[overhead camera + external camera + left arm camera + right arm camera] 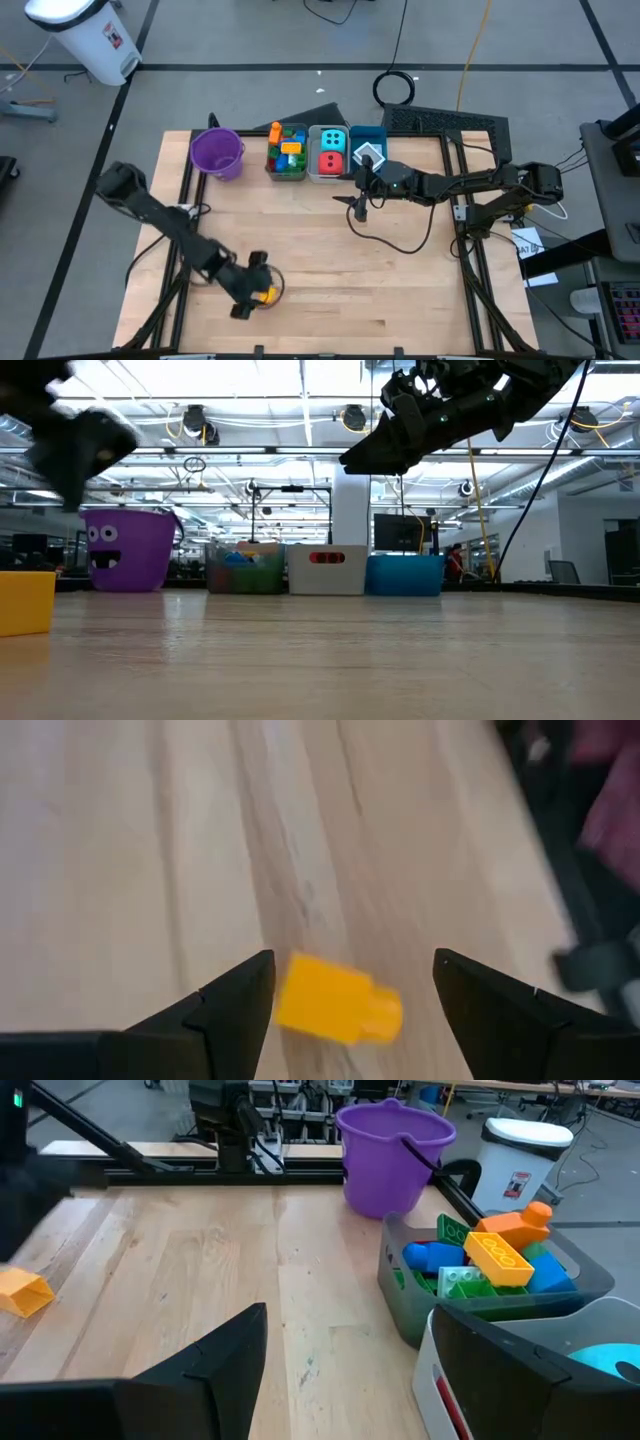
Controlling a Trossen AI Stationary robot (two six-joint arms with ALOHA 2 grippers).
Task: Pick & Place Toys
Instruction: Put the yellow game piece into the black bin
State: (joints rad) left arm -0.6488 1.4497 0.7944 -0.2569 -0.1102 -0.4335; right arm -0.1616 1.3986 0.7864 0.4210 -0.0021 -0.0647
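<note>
A yellow brick (338,1010) lies on its side on the wooden table near the front left (266,295). My left gripper (350,970) hangs over it, open, one finger on either side, with a gap showing toward the one finger; the picture is blurred. My right gripper (350,1320) is open with nothing in it, and hovers above the table just in front of the bins (358,207). Other toys fill the grey bin (480,1265): blue, green, yellow and orange bricks. A cyan die and a red die sit in the white bin (331,152).
A purple bucket (217,152) stands at the back left, beside the grey, white and blue bins (367,150) lined up along the far edge. A black cable (395,240) trails over the table below the right arm. Bare wood lies between the two arms.
</note>
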